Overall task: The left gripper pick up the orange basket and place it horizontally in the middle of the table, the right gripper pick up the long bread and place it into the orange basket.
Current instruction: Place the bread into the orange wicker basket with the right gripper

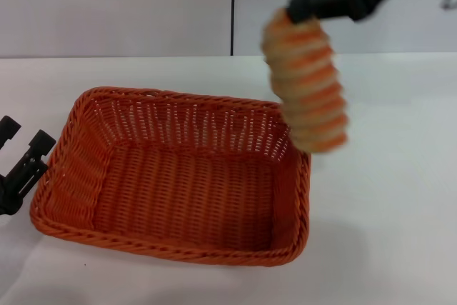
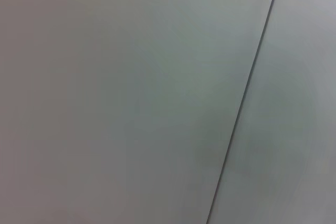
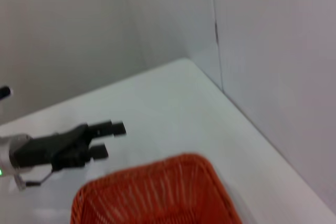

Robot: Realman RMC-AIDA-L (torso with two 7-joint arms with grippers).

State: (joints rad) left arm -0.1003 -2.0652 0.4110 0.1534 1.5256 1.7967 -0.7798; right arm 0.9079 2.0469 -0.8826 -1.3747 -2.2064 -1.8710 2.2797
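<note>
The orange basket [image 1: 186,191] lies flat on the white table [image 1: 385,205], long side across, with nothing inside it. The long bread [image 1: 308,83] hangs lengthwise in the air above the basket's far right corner. My right gripper [image 1: 300,6] is shut on its upper end. My left gripper [image 1: 23,137] hovers just off the basket's left end, open and holding nothing. The right wrist view shows a corner of the basket [image 3: 157,192] with the left gripper [image 3: 109,140] beside it, fingers apart. The left wrist view shows only wall.
A grey wall [image 1: 114,5] with a vertical seam [image 1: 233,8] runs behind the table. White tabletop extends to the right of the basket and in front of it.
</note>
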